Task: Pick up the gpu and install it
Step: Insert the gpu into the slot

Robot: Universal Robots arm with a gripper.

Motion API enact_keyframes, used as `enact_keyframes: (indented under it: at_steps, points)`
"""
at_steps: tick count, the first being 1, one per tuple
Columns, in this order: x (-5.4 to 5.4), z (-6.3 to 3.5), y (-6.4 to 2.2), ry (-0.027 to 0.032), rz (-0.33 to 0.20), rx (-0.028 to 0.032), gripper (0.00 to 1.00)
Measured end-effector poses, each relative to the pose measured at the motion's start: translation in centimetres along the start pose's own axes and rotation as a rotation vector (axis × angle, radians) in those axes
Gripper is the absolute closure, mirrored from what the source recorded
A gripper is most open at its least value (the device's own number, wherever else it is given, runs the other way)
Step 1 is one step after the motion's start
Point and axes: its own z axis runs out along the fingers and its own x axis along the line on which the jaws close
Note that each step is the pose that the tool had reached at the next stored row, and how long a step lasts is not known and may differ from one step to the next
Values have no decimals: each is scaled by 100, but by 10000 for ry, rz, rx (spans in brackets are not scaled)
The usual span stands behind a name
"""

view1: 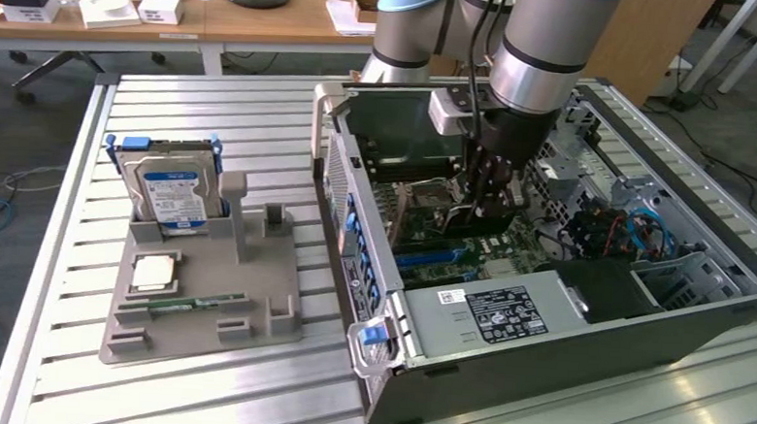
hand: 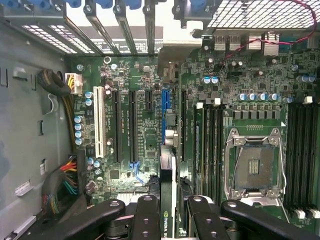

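— Where's the gpu (hand: 167, 170)?
— Inside the computer case (view1: 579, 349), held edge-on over the motherboard (hand: 140, 75), lined up with the motherboard's blue slot (hand: 165, 107).
— And the gripper (hand: 170, 207)?
— Above the motherboard, its fingers clamped on the gpu from both sides. I can't tell whether the card touches the slot.

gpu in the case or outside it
In: the pincer grips the gpu edge-on over the motherboard; seated or not, cannot tell.
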Motion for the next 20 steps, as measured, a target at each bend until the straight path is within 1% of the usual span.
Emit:
enact_keyframes:
  at_steps: [8,12,17,20]
  points:
    - [37,1,2,2,-1,1,74]
    - [41,0,38,3,-1,0,74]
    - [41,0,43,3,-2,0,74]
    - [42,-1,70,4,-1,1,74]
